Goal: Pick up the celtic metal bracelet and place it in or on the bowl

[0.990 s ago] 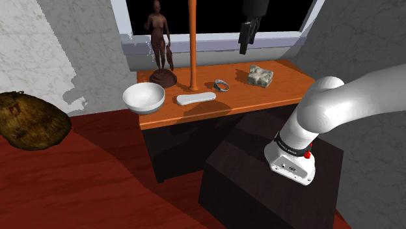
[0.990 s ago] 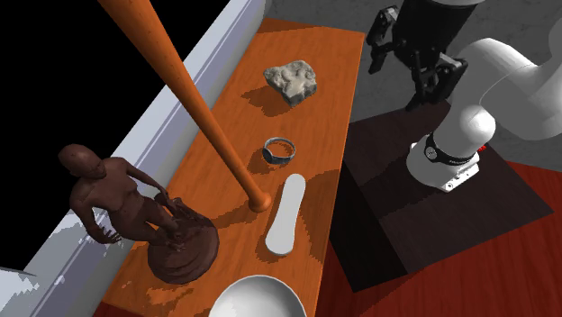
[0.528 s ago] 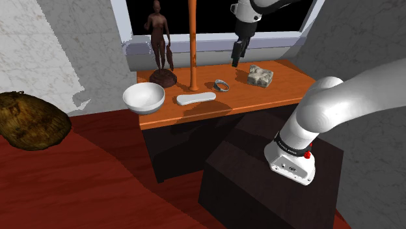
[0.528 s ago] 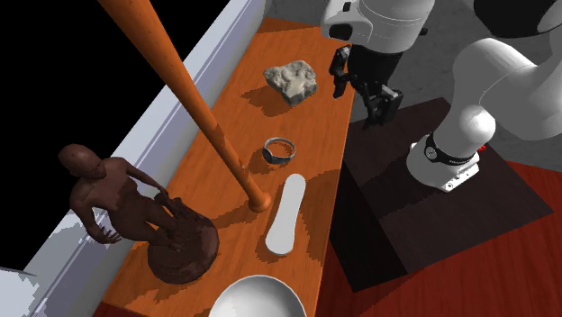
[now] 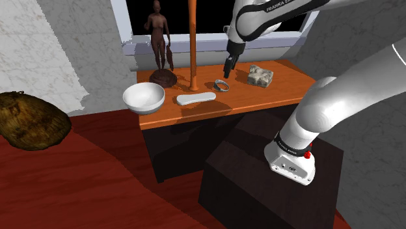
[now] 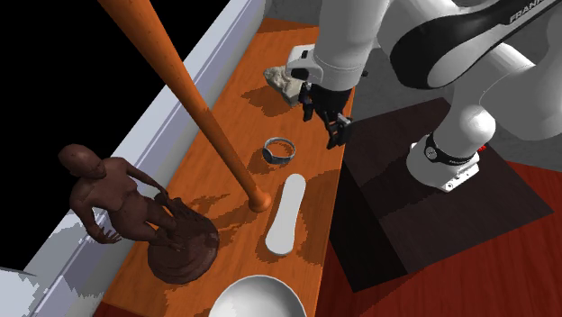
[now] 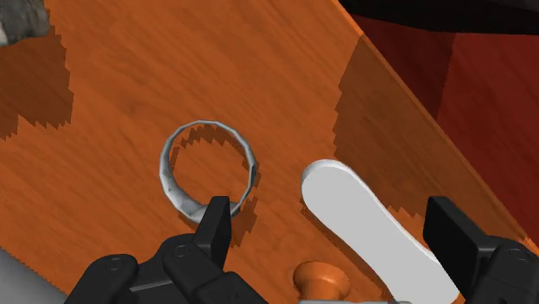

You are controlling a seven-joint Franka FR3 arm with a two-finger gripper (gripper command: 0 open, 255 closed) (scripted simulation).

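A grey metal bracelet (image 5: 222, 84) lies flat on the orange tabletop (image 5: 273, 94), between an orange pole and a grey rock. My black gripper (image 5: 228, 70) hangs open just above the table, close to the bracelet on the rock's side. In the second exterior view the gripper (image 6: 326, 124) sits above and right of the bracelet (image 6: 280, 150). The wrist view has the bracelet (image 7: 208, 166) just ahead of one fingertip (image 7: 216, 214), outside the gap of the gripper (image 7: 330, 216). The white bowl (image 5: 144, 97) stands at the table's left end in the shoulder view, near the statue; its rim (image 6: 257, 286) holds nothing.
A white oblong object (image 5: 196, 98) lies between bracelet and bowl. The orange pole (image 5: 193, 45) stands upright beside the bracelet. A brown statue (image 5: 160, 45) is behind the bowl, and the rock (image 5: 259, 76) is past the gripper. A brown woven mass (image 5: 29, 120) lies on the red floor.
The arm has swung down from high over the window to just above the table, moving toward the bracelet. The fingers have stayed apart. Nothing on the table moved.
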